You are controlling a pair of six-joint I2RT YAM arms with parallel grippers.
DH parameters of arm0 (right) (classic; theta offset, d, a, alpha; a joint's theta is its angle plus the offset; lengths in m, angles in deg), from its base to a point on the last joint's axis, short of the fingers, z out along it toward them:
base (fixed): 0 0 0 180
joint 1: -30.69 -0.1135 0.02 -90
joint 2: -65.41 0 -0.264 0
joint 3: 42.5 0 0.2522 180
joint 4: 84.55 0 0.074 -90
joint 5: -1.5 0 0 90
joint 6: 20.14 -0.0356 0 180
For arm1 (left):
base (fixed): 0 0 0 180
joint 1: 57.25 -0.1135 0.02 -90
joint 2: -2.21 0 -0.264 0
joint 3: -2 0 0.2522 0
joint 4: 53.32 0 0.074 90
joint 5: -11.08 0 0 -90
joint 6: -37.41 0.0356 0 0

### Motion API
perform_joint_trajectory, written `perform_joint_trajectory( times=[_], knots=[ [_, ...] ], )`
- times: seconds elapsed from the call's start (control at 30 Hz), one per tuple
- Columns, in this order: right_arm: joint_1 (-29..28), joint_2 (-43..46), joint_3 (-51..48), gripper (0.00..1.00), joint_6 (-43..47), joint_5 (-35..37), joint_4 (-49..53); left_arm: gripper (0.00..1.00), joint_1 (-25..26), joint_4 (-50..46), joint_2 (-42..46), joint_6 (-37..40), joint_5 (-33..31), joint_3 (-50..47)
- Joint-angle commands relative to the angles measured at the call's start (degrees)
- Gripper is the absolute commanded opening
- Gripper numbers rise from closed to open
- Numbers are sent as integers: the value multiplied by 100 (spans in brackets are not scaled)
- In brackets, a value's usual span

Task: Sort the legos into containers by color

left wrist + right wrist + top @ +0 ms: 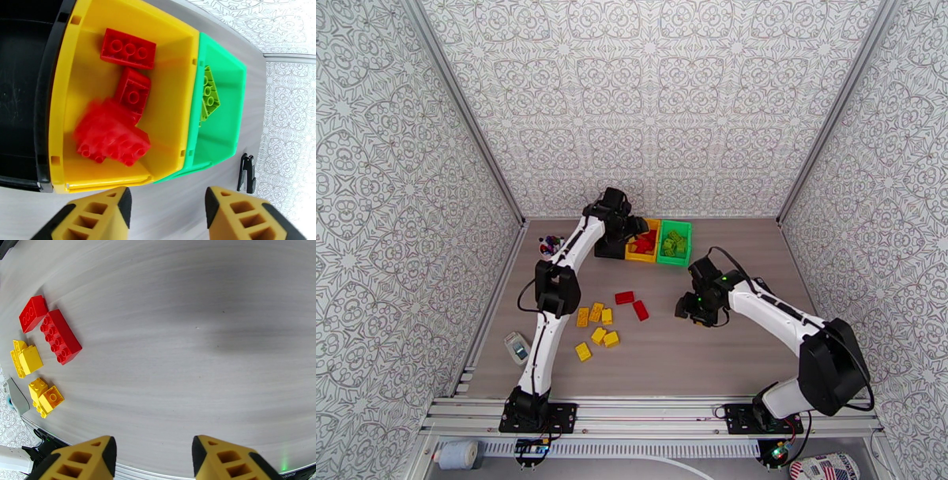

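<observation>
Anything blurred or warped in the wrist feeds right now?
Left wrist: one red brick in the yellow bin is motion-blurred, the other red bricks sharp. Right wrist: the table grain bows with lens distortion, soft shadow across it.

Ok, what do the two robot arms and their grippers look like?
The left arm and right arm have white tubular links joined by black joint housings, on black base plates. A thin black cable loops by the right arm's wrist, where a small green light glows. The left gripper and right gripper have yellow-orange plastic fingers with hollow rectangular cells and black inner pads.
</observation>
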Motion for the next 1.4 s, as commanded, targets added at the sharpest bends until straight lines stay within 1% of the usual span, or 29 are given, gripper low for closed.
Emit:
perform_joint_trajectory(
  times=[0.0,0.17,0.23,0.37,0.43,0.5,0.63,0.73,0.83,0.93,1.0,1.1,1.2,1.37],
  knots=[
    [-114,50,61,56,-61,7,-52,60,19,93,44,-18,137,162],
    [-318,-228,288,56,-41,-2,-103,70,27,-73,580,263,-13,-112],
    [-458,-466,498,56,24,-2,-94,75,7,53,1015,442,1,-544],
    [-756,-1107,1066,58,232,-2,28,78,-126,35,1964,734,-191,-1517],
    [-917,-1515,1484,58,401,5,158,78,-231,19,2519,796,-378,-2192],
    [-1069,-1911,1917,59,572,80,349,78,-349,-21,3052,775,-680,-3066],
    [-1318,-2699,2842,59,913,280,770,78,-551,23,4213,567,-1297,-4738],
    [-1452,-3261,3475,59,1109,470,1078,78,-669,164,5023,349,-1390,-6014],
    [-1523,-3713,4018,59,1210,748,1406,78,-679,330,5750,85,-1392,-7087],
    [-1559,-4033,4362,59,1243,829,1526,78,-596,415,6397,-250,-1566,-7920],
    [-1592,-4224,4557,59,1237,903,1612,78,-545,495,6739,-454,-1574,-8394],
    [-1627,-4490,4820,57,1221,1015,1722,78,-499,552,7119,-664,-1565,-8914],
    [-1636,-4651,5001,55,1200,1123,1800,78,-486,571,7282,-750,-1498,-9229],
    [-1637,-4767,5172,49,1192,1241,1856,78,-455,554,7295,-733,-1461,-9308]
  ],
)
